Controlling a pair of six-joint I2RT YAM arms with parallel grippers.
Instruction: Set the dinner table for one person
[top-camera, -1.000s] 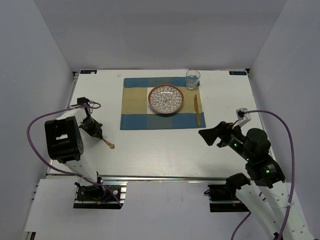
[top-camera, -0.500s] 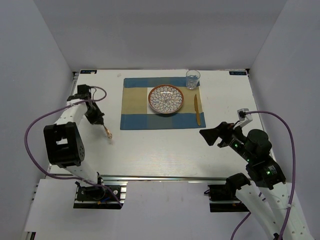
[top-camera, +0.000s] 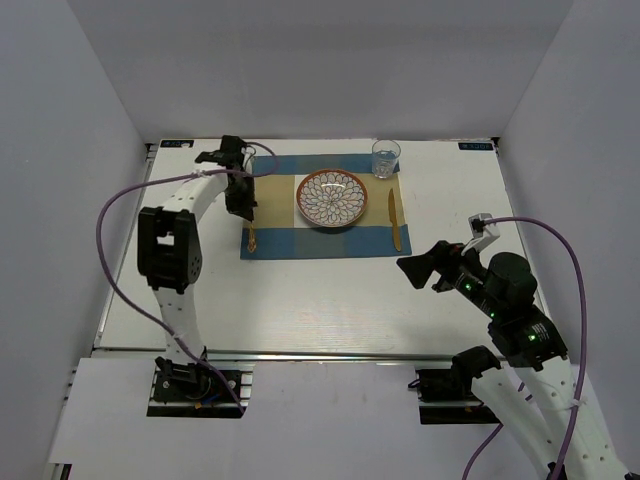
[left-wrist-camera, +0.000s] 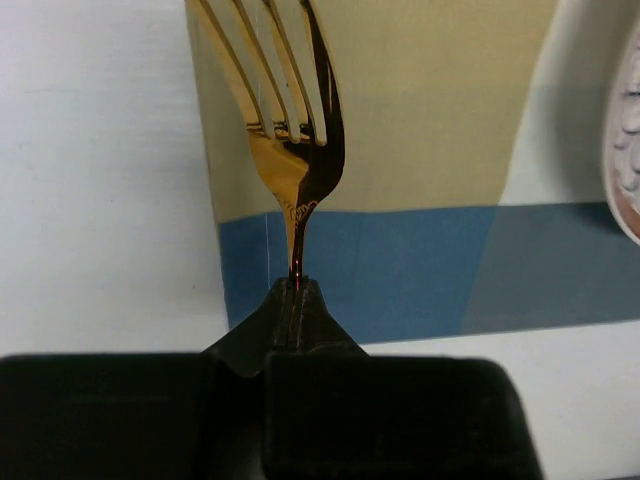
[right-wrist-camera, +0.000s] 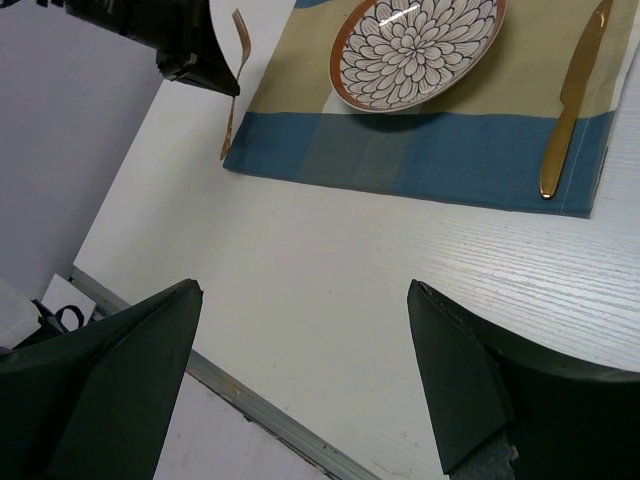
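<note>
My left gripper (top-camera: 246, 213) is shut on the handle of a gold fork (left-wrist-camera: 292, 140), holding it over the left edge of the blue-and-beige striped placemat (top-camera: 275, 205); the fork also shows in the top view (top-camera: 250, 236) and the right wrist view (right-wrist-camera: 233, 95). On the placemat lie a patterned plate (top-camera: 331, 198) and a gold knife (top-camera: 393, 220) right of it. A glass of water (top-camera: 385, 158) stands at the placemat's far right corner. All rest on the white dinner table (top-camera: 320, 300). My right gripper (top-camera: 418, 270) is open and empty above the table, near right of the placemat.
Grey walls enclose the table on three sides. A metal rail (top-camera: 300, 355) runs along the near edge. The left arm's purple cable (top-camera: 110, 215) loops over the table's left side.
My left gripper has carried the fork from the near left of the table up and right to the placemat's left edge. The right arm has barely moved.
</note>
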